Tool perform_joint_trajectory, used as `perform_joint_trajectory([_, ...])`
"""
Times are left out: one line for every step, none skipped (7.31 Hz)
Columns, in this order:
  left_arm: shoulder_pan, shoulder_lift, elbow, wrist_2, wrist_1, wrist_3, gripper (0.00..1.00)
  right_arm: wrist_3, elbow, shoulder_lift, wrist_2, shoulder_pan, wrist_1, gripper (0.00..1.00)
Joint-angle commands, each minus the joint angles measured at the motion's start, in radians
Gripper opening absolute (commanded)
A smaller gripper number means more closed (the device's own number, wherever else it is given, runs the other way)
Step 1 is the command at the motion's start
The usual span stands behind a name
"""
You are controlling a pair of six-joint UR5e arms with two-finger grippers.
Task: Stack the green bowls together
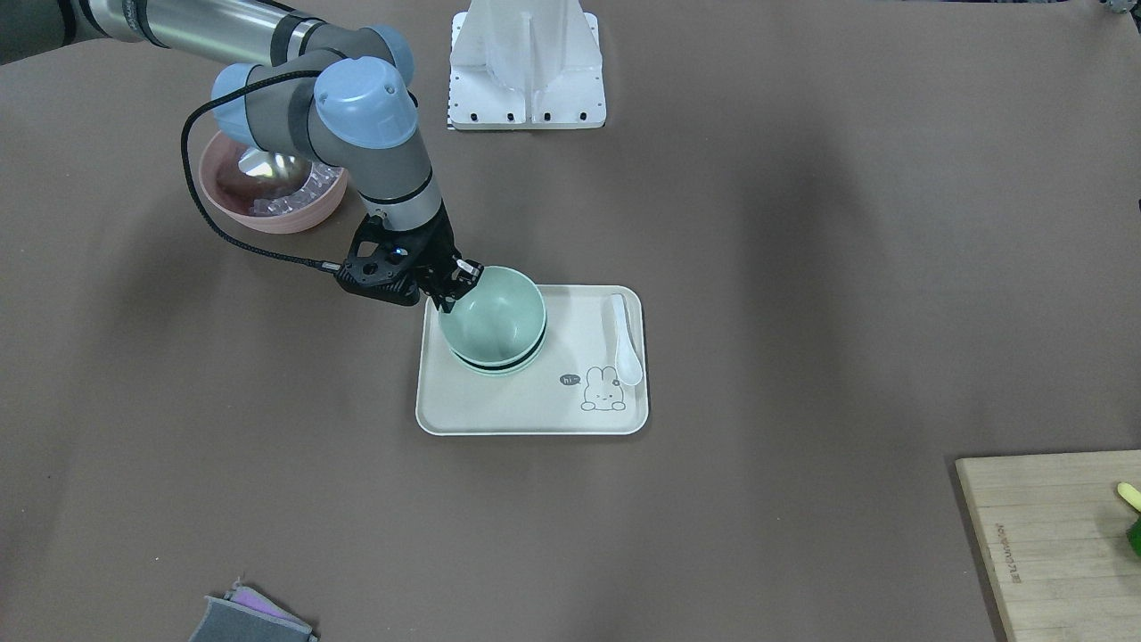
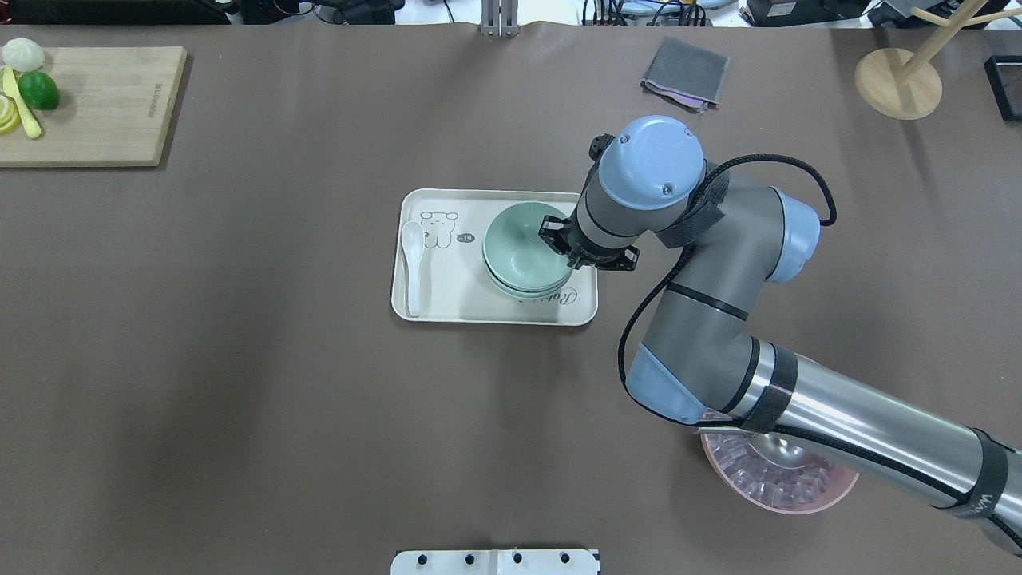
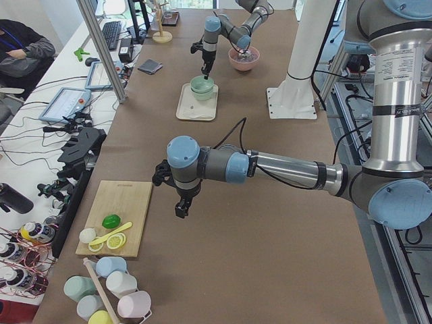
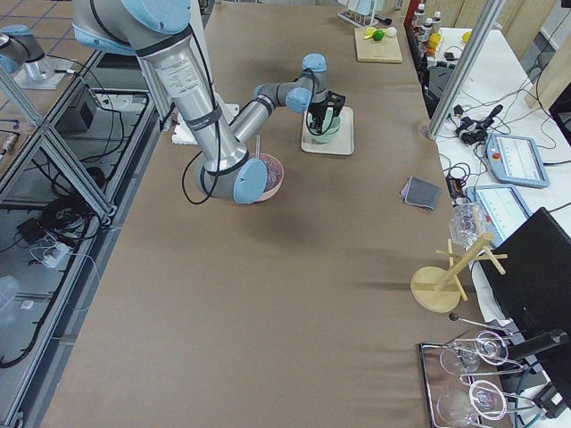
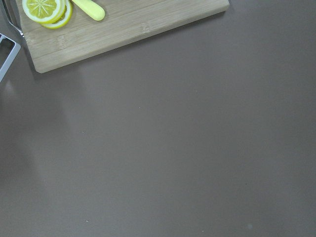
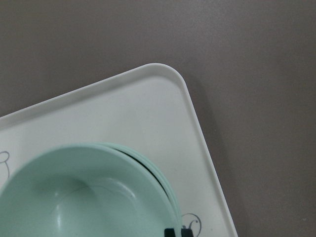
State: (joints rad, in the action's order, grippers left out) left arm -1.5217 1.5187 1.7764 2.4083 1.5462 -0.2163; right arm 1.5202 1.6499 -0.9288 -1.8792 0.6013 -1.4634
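The green bowls (image 1: 495, 321) sit nested on a cream tray (image 1: 526, 406) at the table's middle; they also show in the overhead view (image 2: 523, 251). The top bowl sits slightly tilted, with a dark gap above the lower ones. My right gripper (image 1: 453, 287) is shut on the top bowl's rim on the right side in the overhead view. The right wrist view shows the top bowl (image 6: 84, 197) over the lower rims. My left gripper (image 3: 181, 210) hangs over bare table near a cutting board; I cannot tell if it is open or shut.
A white spoon (image 1: 624, 343) lies on the tray beside the bowls. A pink ribbed bowl (image 1: 267, 192) with a metal scoop sits under my right arm. A wooden cutting board (image 2: 88, 104) with fruit, a grey cloth (image 2: 685, 72) and a wooden stand (image 2: 898, 80) lie at the far edge.
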Motion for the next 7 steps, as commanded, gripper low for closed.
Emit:
perform_joint_trajectory([0.0,0.0,0.0,0.0,0.0,0.0,0.99,0.0,-0.005,0.004,0.0,0.0,0.0,0.0])
perform_joint_trajectory([0.0,0.0,0.0,0.0,0.0,0.0,0.99,-0.002,-0.007,0.004,0.005,0.0,0.0,0.0])
perform_joint_trajectory([0.0,0.0,0.0,0.0,0.0,0.0,0.99,-0.002,-0.009,0.008,0.005,0.0,0.0,0.0])
perform_joint_trajectory([0.0,0.0,0.0,0.0,0.0,0.0,0.99,-0.002,-0.015,0.014,0.006,0.0,0.0,0.0])
perform_joint_trajectory([0.0,0.0,0.0,0.0,0.0,0.0,0.99,-0.005,-0.019,0.016,0.006,0.0,0.0,0.0])
perform_joint_trajectory([0.0,0.0,0.0,0.0,0.0,0.0,0.99,-0.003,-0.019,0.018,0.006,0.0,0.0,0.0])
perform_joint_trajectory([0.0,0.0,0.002,0.0,0.0,0.0,0.99,-0.005,-0.021,0.018,0.006,0.0,0.0,0.0])
